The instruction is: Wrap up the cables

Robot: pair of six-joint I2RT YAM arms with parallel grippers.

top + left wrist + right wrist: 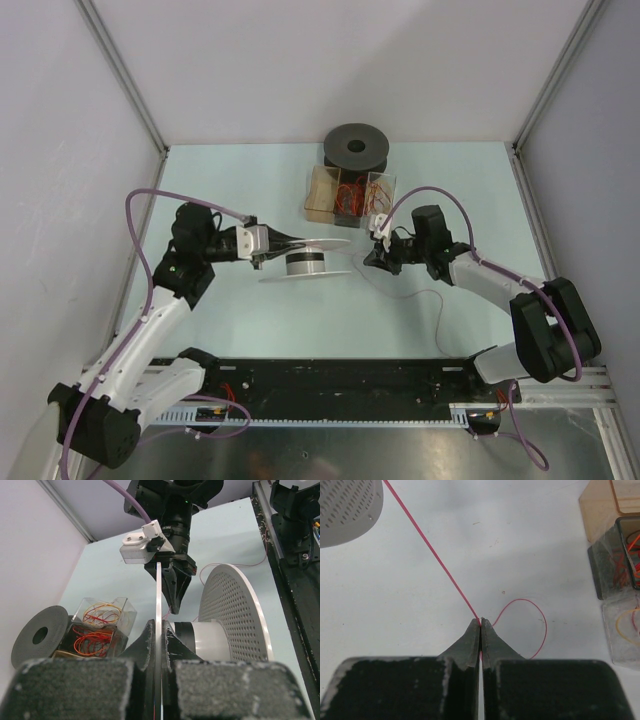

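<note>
A white spool (pixel 306 262) with a black-and-white core is held up above the table at centre left. My left gripper (pixel 288 243) is shut on the edge of its thin upper flange, seen edge-on between the jaws in the left wrist view (pixel 159 628); the perforated other flange (pixel 235 612) stands to the right. My right gripper (pixel 373 258) is shut on the thin pink cable (pixel 435 555) at its tips (pixel 480 622). The cable runs taut up-left toward the spool flange (pixel 345 507). Its slack loops to the right (pixel 544 630) and trails over the table (pixel 439 312).
Clear boxes with red and orange wire coils (pixel 349 194) stand behind the spool, also in the left wrist view (pixel 97 627). A black reel (pixel 356 148) sits behind them. A black rail (pixel 340 380) runs along the near edge. Walls enclose the table on three sides.
</note>
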